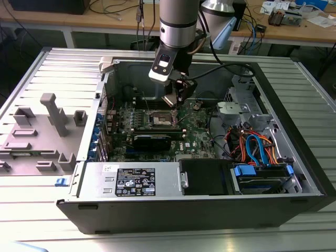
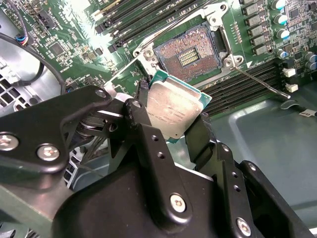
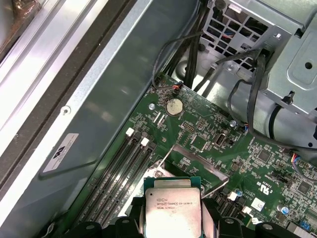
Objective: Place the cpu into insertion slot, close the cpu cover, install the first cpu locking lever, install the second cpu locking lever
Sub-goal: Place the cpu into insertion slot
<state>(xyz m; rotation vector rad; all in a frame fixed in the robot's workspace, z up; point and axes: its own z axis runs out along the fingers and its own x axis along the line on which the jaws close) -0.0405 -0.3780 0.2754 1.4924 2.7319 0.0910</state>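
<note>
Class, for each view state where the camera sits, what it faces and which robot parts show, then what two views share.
Exterior view: off the arm, above the open case, looking down into it; arm and gripper show.
Second wrist view: on the wrist, facing past the cpu to the empty slot; black fingers show.
First wrist view: on the wrist, facing the motherboard beyond the cpu; fingers show.
Shared: both wrist views show the gripper shut on the cpu.
</note>
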